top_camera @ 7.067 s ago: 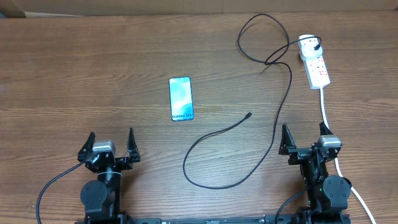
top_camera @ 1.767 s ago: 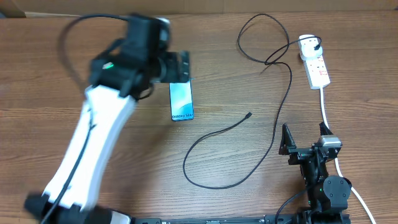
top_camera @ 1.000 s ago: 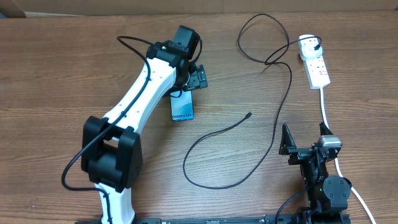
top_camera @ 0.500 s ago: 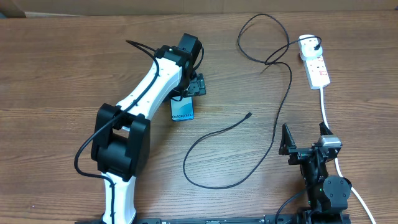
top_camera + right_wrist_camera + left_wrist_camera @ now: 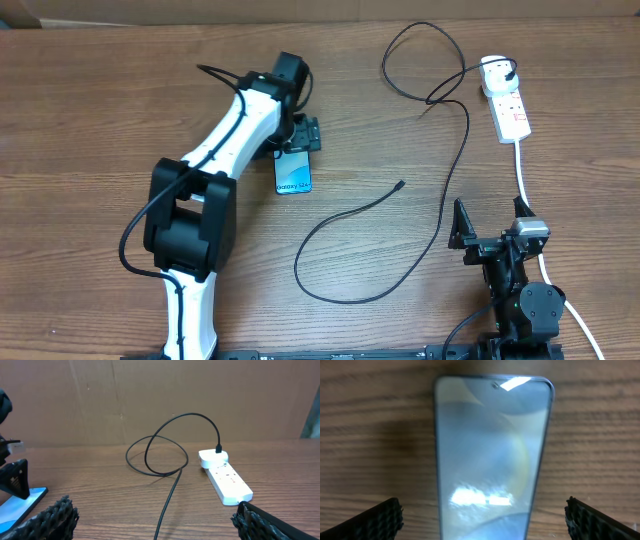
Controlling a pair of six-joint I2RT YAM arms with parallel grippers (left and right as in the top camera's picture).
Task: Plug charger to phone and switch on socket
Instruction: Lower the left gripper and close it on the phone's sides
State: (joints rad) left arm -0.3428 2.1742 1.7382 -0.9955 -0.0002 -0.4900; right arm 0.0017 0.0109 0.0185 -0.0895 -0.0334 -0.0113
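The phone [image 5: 293,178] lies just left of centre in the overhead view, long axis up-down, text end toward the bottom. The left gripper [image 5: 302,138] is over its upper end, fingers spread to both sides. The right gripper [image 5: 488,228], also spread, is at lower right.

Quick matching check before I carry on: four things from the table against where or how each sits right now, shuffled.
1 phone
2 charger tip
3 socket
4 right claw

A open, parked at the near edge
B far right, black plug in it
C flat under the left claw, screen lit
D loose on the table, plugged into nothing

Pairs: 1-C, 2-D, 3-B, 4-A
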